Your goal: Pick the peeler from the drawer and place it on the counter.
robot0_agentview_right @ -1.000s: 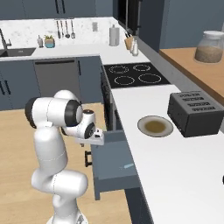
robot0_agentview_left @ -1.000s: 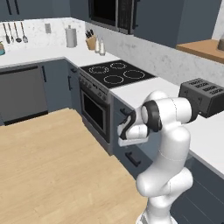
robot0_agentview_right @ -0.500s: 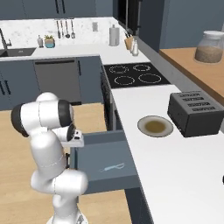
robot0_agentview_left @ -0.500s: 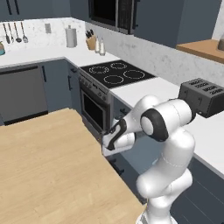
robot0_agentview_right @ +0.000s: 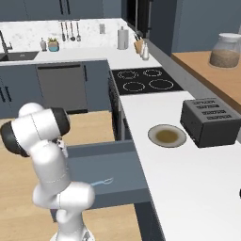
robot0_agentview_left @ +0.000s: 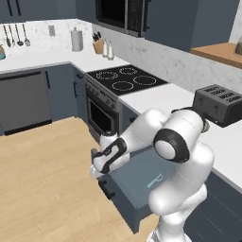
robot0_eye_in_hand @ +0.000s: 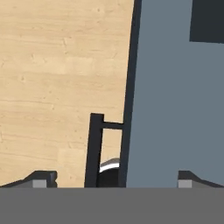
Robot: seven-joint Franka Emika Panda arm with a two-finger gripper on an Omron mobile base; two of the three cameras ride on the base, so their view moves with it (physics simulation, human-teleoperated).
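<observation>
The slate-blue drawer [robot0_agentview_left: 134, 174] [robot0_agentview_right: 110, 162] stands pulled far out from under the white counter [robot0_agentview_left: 158, 94] [robot0_agentview_right: 188, 181]. Inside it lies the peeler [robot0_agentview_left: 154, 180] [robot0_agentview_right: 101, 182], small and light blue, flat on the drawer floor. My gripper [robot0_agentview_left: 97, 166] [robot0_eye_in_hand: 116, 179] is at the drawer's front, open. In the hand view its fingertips [robot0_eye_in_hand: 41, 179] stand wide apart on either side of the black bar handle [robot0_eye_in_hand: 94, 148] and the drawer front [robot0_eye_in_hand: 175, 109]. Nothing is held. My own arm hides the gripper in the right base view.
A black toaster [robot0_agentview_left: 220, 104] [robot0_agentview_right: 209, 121] and a plate [robot0_agentview_right: 167, 135] sit on the counter above the drawer. The black stovetop [robot0_agentview_left: 125, 78] [robot0_agentview_right: 143, 80] with the oven below is just beyond. Bare wooden floor [robot0_agentview_left: 42, 179] lies in front of the cabinets.
The drawer has slid much further out with my hand at its handle, and the peeler now shows inside. The jaws have stayed wide apart.
</observation>
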